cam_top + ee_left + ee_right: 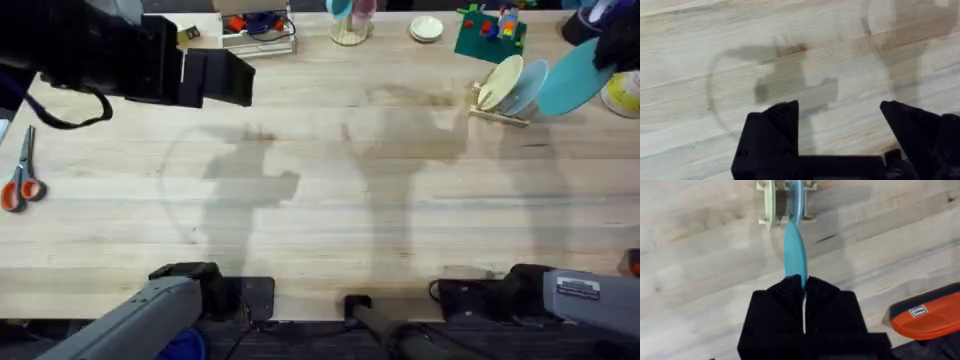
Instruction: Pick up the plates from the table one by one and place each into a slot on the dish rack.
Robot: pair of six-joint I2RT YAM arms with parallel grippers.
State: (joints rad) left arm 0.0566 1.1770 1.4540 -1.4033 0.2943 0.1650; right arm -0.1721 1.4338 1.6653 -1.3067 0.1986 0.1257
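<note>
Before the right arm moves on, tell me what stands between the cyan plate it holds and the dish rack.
Nothing visible does. The right gripper holds the cyan plate on edge, in line with the dish rack. A cream plate and a pale blue plate already stand in slots; bare table lies between.

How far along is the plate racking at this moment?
Two plates look done: the cream plate and the pale blue plate stand on edge in the dish rack. In hand: the right gripper is shut on the cyan plate, held edge-on near the rack but not yet slotted. The left gripper hangs open over bare table. Left: seat the cyan plate.
</note>
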